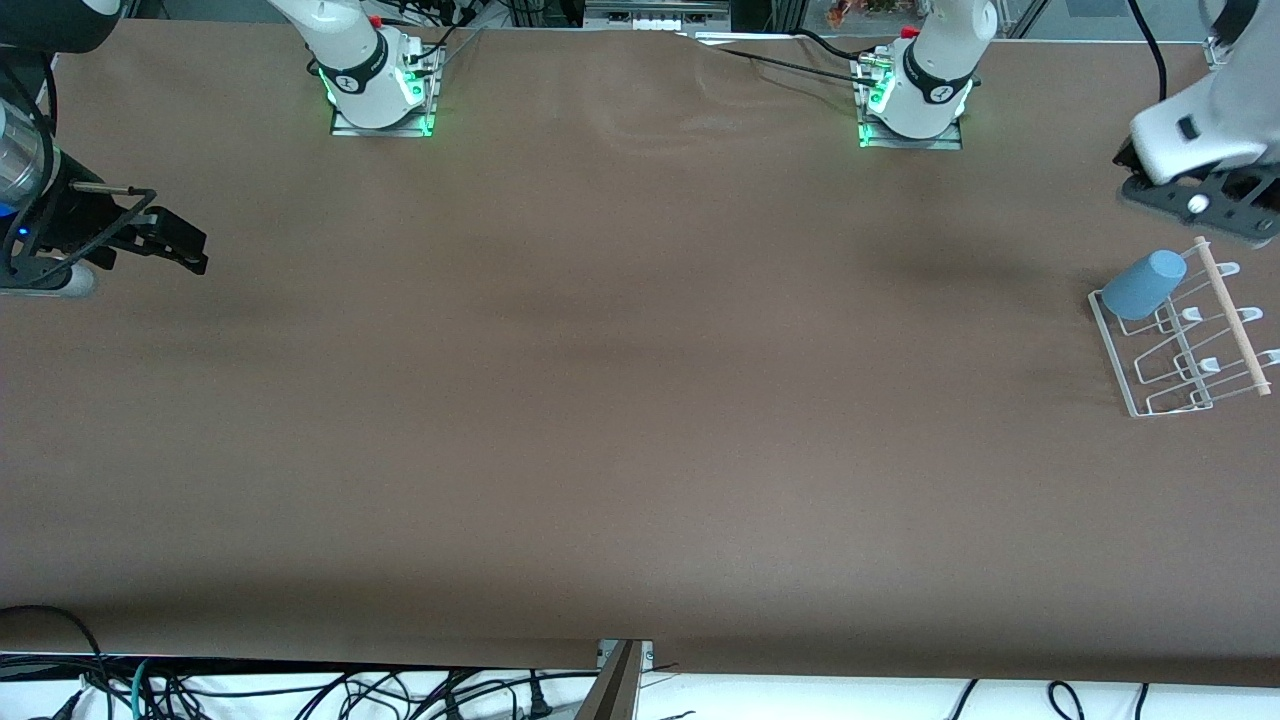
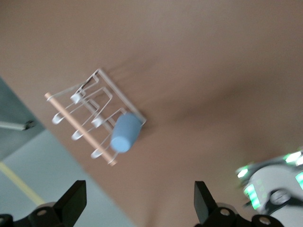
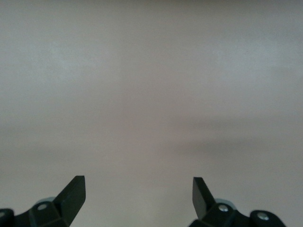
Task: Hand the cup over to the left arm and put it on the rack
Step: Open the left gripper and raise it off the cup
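Resting tilted on the rack point(image 1: 1180, 350) at the left arm's end of the table, the cup point(image 1: 1145, 284) is free, while the left gripper point(image 2: 138, 204) above it and the right gripper point(image 3: 138, 198) both gape empty.

The brown cloth-covered desk point(image 1: 620, 400) lies bare between both arms. Toward the left arm's end, a white wire drying rack point(image 1: 1180, 345) carrying a tilted light-blue plastic cup point(image 1: 1145, 285) stands in the way.
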Robot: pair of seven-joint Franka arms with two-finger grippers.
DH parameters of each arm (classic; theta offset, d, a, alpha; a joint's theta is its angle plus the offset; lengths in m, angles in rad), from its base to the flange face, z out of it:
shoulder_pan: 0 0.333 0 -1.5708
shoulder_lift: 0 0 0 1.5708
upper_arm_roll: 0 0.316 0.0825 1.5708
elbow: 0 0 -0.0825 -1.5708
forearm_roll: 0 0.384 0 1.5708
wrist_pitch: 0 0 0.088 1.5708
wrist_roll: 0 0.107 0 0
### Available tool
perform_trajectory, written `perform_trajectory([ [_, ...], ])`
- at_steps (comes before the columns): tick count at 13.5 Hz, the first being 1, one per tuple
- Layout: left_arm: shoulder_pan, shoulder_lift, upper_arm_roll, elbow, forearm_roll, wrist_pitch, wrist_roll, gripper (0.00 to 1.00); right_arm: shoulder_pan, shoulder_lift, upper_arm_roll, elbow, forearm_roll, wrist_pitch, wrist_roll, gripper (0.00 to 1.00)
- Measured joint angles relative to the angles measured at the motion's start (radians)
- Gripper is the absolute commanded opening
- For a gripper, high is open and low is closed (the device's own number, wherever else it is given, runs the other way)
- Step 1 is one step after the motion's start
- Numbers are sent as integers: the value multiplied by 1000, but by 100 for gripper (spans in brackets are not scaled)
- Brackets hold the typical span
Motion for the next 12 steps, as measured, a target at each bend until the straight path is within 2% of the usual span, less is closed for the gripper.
perform_trajectory([
  [2,-6,-14,85,25,-200,40,-97,100,0,0,0,0,0,0,0,100],
  [4,-16,-1,151,23,-286,123,-145,100,0,0,0,0,0,0,0,100],
  [8,-83,19,140,23,-296,155,-386,100,0,0,-1,0,0,0,-1,100],
  [12,-99,14,135,26,-296,166,-433,100,0,0,-1,0,0,0,-1,100],
])
